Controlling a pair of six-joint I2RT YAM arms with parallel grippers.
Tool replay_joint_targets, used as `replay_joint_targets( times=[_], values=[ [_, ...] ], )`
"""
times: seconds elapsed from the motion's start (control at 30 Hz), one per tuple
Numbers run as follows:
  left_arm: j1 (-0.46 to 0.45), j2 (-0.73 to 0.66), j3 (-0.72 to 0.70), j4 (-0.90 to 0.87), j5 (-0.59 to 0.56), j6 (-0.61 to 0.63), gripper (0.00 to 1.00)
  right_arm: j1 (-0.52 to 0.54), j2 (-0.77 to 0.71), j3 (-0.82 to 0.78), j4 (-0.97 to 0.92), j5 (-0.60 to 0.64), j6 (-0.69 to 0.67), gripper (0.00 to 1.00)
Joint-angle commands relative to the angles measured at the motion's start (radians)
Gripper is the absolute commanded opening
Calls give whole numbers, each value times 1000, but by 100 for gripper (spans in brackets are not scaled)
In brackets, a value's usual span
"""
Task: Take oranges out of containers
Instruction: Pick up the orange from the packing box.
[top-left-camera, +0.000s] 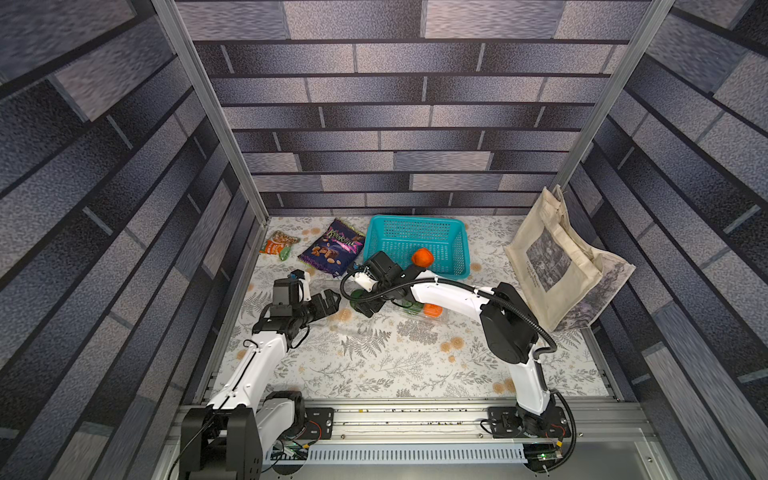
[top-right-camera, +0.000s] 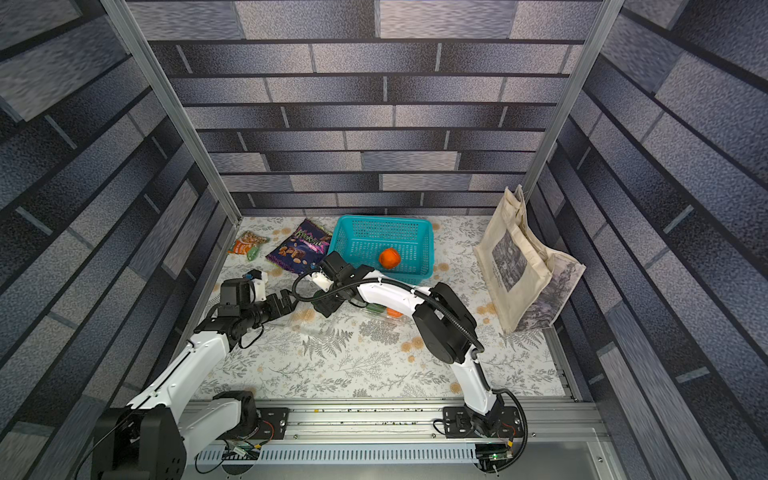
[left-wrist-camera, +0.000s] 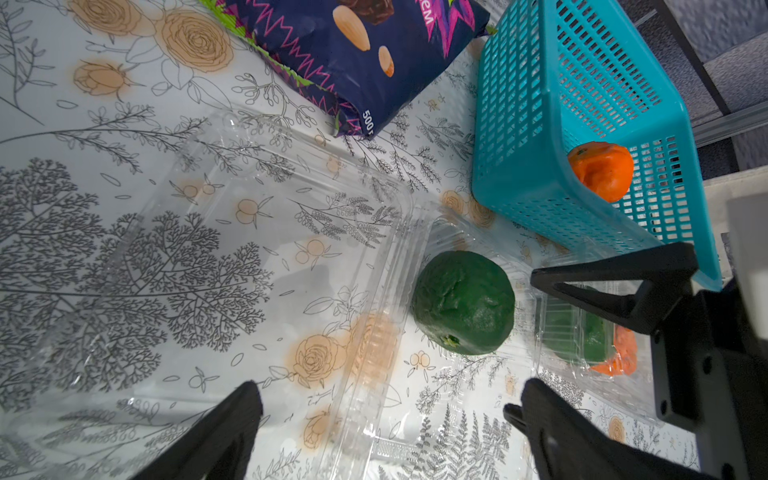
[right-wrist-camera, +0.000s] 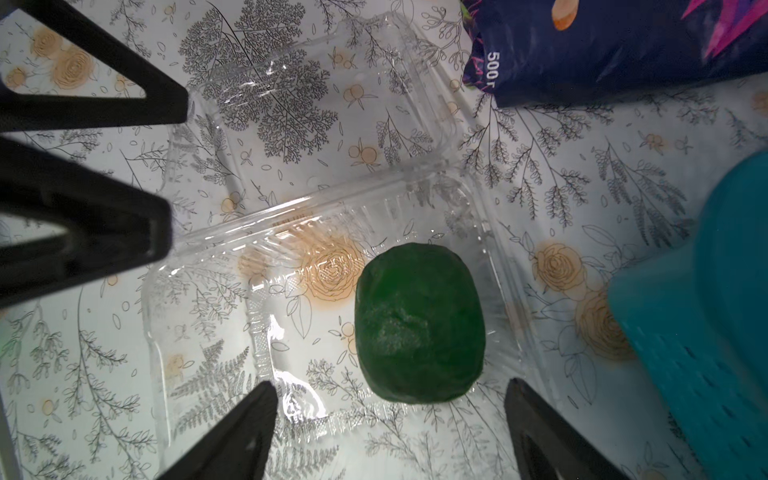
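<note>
Presently the right pincer (right-wrist-camera: 390, 397) is held wide, empty, above the green orange (right-wrist-camera: 419, 324), seated lower centre of the wrist view in the opened container (right-wrist-camera: 208, 311), lid (right-wrist-camera: 311, 83) laid flat, presumably for overhead reach. The left pincer (left-wrist-camera: 388, 395) is likewise held wide.

Place: a robot lab booth is showing here.
Walls: printed brick panels (top-left-camera: 395, 124) are hanging on metal posts (top-left-camera: 210, 104).
Base: the left arm (top-left-camera: 245, 374) and right arm (top-left-camera: 528, 382) are sitting bolted to a metal rail (top-left-camera: 415, 417).
</note>
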Motion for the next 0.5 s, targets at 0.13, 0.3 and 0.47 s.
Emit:
replay_joint_targets(
  times=[0.13, 0.3, 0.47],
  values=[
    [-5, -6, -11, -4, -6, 3, 100, 27, 44, 36, -6, 10, -1, 82],
    [-5, -7, -13, -5, -5, 3, 100, 38, 63, 55, -14, 12, -7, 80],
    [-6, -9, -13, -6, -4, 3, 100, 40, 93, 83, -18, 21, -6, 81]
  ],
)
